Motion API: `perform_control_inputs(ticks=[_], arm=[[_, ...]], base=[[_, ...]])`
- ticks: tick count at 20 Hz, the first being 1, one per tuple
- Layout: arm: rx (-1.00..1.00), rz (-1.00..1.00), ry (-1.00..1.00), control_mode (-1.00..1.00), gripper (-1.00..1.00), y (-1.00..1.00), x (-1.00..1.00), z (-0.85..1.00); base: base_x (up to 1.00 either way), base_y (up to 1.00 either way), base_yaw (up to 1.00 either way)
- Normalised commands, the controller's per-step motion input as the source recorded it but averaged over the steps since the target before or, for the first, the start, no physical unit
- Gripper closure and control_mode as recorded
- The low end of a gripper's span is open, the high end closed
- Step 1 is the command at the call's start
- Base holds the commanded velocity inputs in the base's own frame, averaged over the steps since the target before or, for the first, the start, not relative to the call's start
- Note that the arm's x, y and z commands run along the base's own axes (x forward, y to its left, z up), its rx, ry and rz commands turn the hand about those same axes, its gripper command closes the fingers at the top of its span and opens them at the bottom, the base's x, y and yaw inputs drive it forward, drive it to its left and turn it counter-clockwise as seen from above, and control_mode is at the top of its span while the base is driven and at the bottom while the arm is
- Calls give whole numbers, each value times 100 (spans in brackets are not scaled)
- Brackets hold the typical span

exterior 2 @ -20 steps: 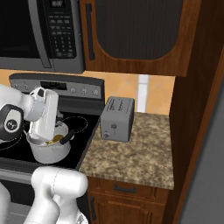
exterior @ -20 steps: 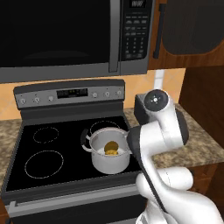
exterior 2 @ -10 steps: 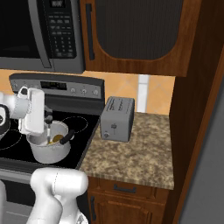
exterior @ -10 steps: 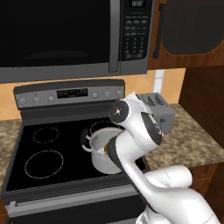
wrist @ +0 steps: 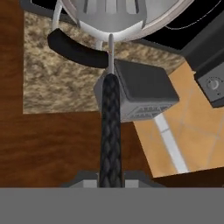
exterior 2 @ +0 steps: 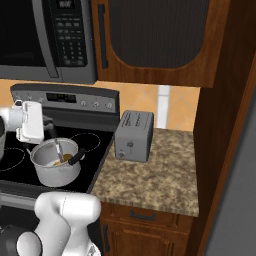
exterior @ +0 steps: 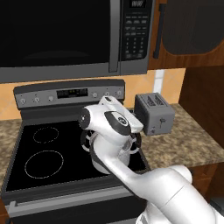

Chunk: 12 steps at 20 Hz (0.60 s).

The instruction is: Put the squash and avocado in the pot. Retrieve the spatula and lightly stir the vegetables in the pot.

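Observation:
The steel pot [exterior 2: 54, 170] stands on the stove's front right burner, one black side handle [exterior 2: 76, 158] pointing right. My gripper [exterior 2: 46, 132] hangs just above its left rim, shut on the spatula's black handle [wrist: 110, 131]. The thin shaft [exterior 2: 59, 149] slants down into the pot, and the slotted silver head [wrist: 111, 9] lies inside it. A yellow-orange bit of squash [exterior 2: 64, 160] shows at the pot's bottom beside the shaft. I cannot make out the avocado. In the left base view my arm covers most of the pot [exterior: 129, 154].
A grey toaster [exterior 2: 133, 135] sits on the granite counter [exterior 2: 155, 175] just right of the stove. The black cooktop [exterior: 43, 153] spreads to the left. A microwave [exterior: 65, 35] hangs overhead, with dark wood cabinets [exterior 2: 160, 40] to its right.
My arm has swung left across the pot and now hides it in the left base view. The hand with the spatula has shifted slightly left over the pot.

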Motion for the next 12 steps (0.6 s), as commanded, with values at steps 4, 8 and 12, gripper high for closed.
perform_control_inputs(ticks=[4, 8, 12], arm=[[-3, 0, 0, -100, 100, 41, 32, -6], [0, 0, -5, -100, 100, 18, 10, -25], [0, -1, 0, -100, 100, 0, 0, -20]], base=[[0, 0, 0], [0, 0, 0], [0, 0, 0]])
